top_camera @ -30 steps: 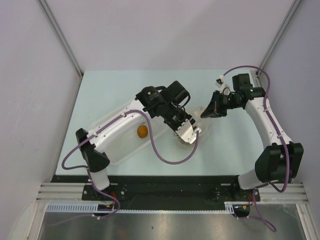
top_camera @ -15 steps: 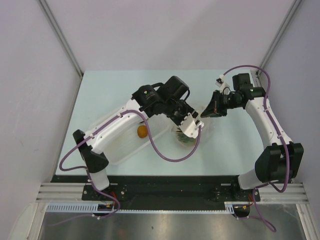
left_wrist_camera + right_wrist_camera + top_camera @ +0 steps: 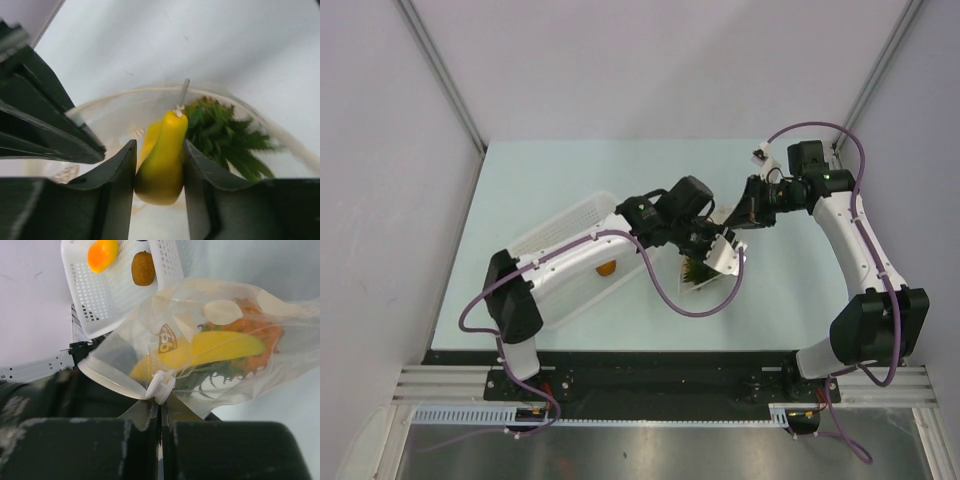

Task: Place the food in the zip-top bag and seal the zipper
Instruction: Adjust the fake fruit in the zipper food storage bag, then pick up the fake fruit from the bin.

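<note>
From above, the left gripper (image 3: 718, 252) reaches into the zip-top bag (image 3: 696, 278). The right gripper (image 3: 738, 216) is at the bag's far edge.

In the left wrist view, the fingers clamp the yellow pear (image 3: 161, 160) inside the bag.

In the right wrist view, the jaws are pinched tight on the bag's rim, by the zipper (image 3: 115, 382). The orange piece (image 3: 102, 254) and the brown fruit (image 3: 143, 268) lie in the basket (image 3: 100, 300) beyond the bag.

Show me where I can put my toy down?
Bare table runs along its far edge, behind the basket. More lies between the zip-top bag and the right arm's base. Crowded middle: left gripper and right gripper meet at the bag.
</note>
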